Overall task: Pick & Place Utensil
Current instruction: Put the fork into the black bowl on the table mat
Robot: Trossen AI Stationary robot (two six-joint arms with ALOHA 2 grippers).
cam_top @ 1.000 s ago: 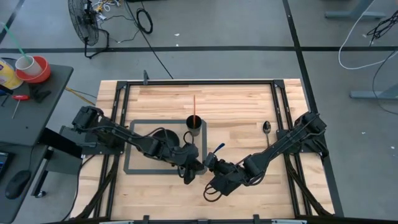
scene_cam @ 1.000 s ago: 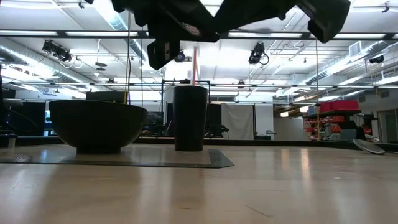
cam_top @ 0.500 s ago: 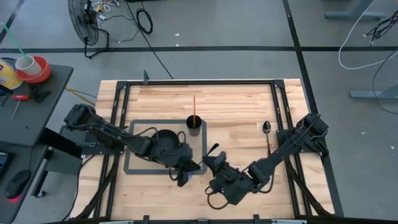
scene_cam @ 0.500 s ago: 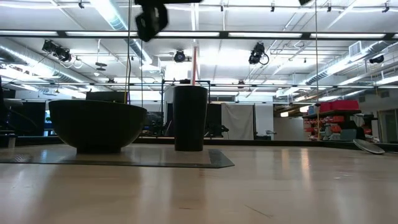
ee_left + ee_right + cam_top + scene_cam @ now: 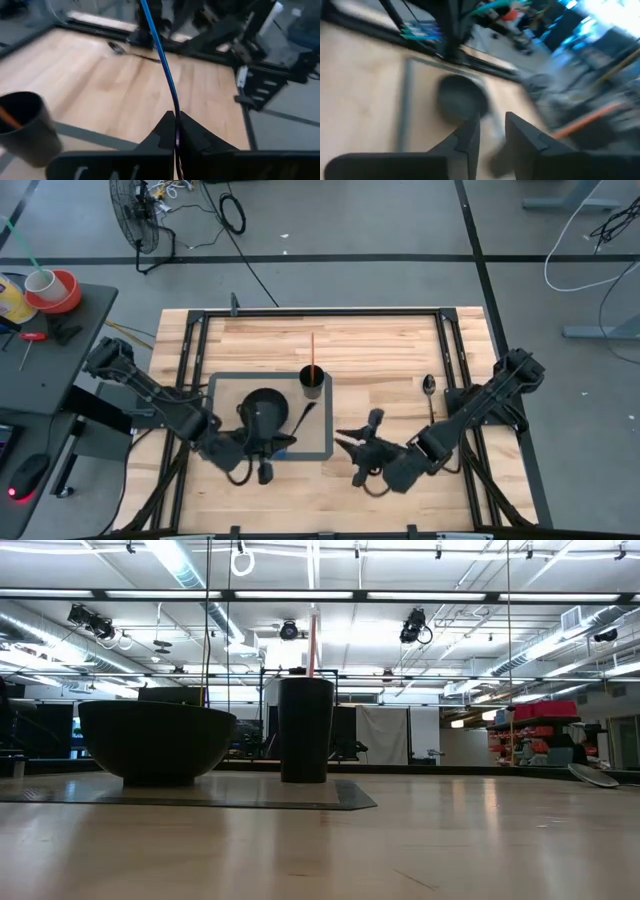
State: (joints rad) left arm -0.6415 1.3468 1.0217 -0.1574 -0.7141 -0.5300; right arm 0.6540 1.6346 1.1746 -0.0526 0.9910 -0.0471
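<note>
My left gripper [image 5: 272, 442] hovers over the near edge of the grey mat [image 5: 220, 385], just nearside of the black bowl [image 5: 262, 408], and is shut on a thin blue-handled utensil [image 5: 300, 418]. In the left wrist view the utensil [image 5: 162, 55] runs straight out from between the fingers. My right gripper [image 5: 360, 438] is open above bare table to the right of the mat, touching nothing. The black cup [image 5: 313, 380] with a red stick stands on the mat's far right corner. A spoon [image 5: 428, 385] lies flat on the table to the right. My left gripper pinches the blue utensil's thin handle [image 5: 176, 134] between its two shut fingers. The handle runs on forward along the fingers. It is lifted clear, and its free end [image 5: 308, 410] points toward the cup, above the mat.
Bowl [image 5: 155, 740] and cup [image 5: 305, 730] stand on the mat in the low view, where neither gripper shows. The black frame [image 5: 320, 311] borders the table. Bare wood lies between the mat and the spoon [image 5: 117, 47], and along the near edge.
The two grippers stood close together right of the mat and have drawn apart. My left gripper has carried the blue utensil toward the table's left, over the mat, and has risen out of the low view. My right gripper has drawn back toward the right.
</note>
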